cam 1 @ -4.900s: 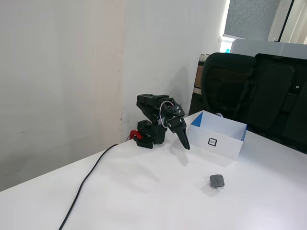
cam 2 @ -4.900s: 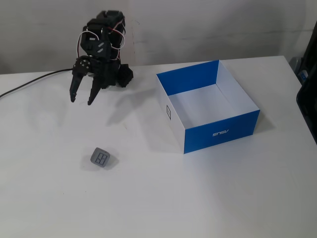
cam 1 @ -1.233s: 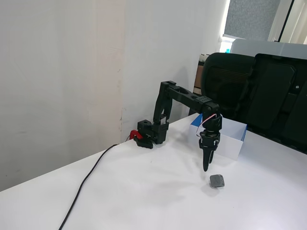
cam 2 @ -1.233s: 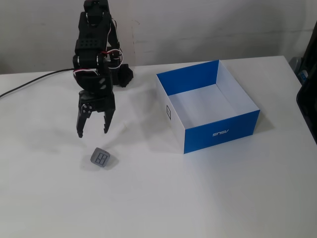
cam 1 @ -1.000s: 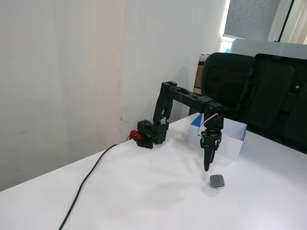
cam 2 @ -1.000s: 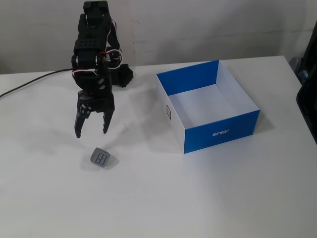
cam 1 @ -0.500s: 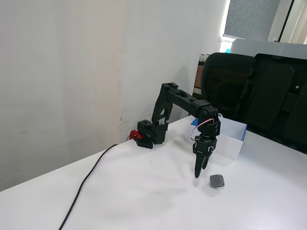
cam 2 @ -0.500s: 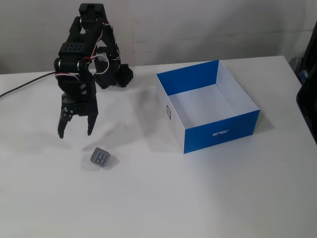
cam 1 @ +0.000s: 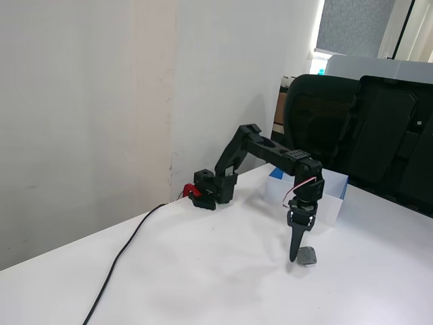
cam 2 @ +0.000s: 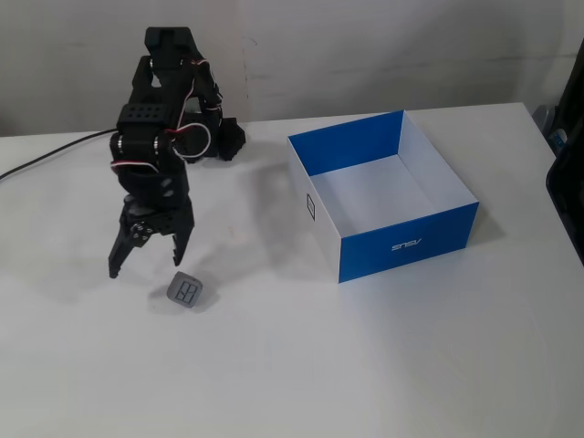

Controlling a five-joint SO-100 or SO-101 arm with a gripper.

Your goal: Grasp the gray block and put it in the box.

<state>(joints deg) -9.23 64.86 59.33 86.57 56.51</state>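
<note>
- fixed views both show the gray block (cam 2: 186, 291) lying flat on the white surface (cam 2: 292, 365), nearest the camera in the view from above, with nothing holding it.
- just behind and to the left of the block in that view, the jaws (cam 2: 145, 263) point down with their two fingers spread apart, empty; the right fingertip (cam 2: 177, 258) hangs just above and behind the block's near corner, while the other fingertip stands well off to the left, so the block lies outside the gap, to its right and toward the camera.
- from the side view the jaws (cam 1: 295, 256) appear as one thin dark blade with the tip low, right next to the block (cam 1: 308, 256); whether they touch it cannot be told.
- the black arm (cam 2: 152, 128) bends up and back from the jaws to its base (cam 1: 211, 189) at the far edge of the surface, where a black cable (cam 1: 125, 254) runs off.
- the box (cam 2: 383, 205) sits to the right of the arm in the view from above, well apart from the block, open and blue-walled, with a small square marker (cam 2: 311, 208) on its left side.
- black chairs (cam 1: 358, 128) stand beyond the box in the side view.
</note>
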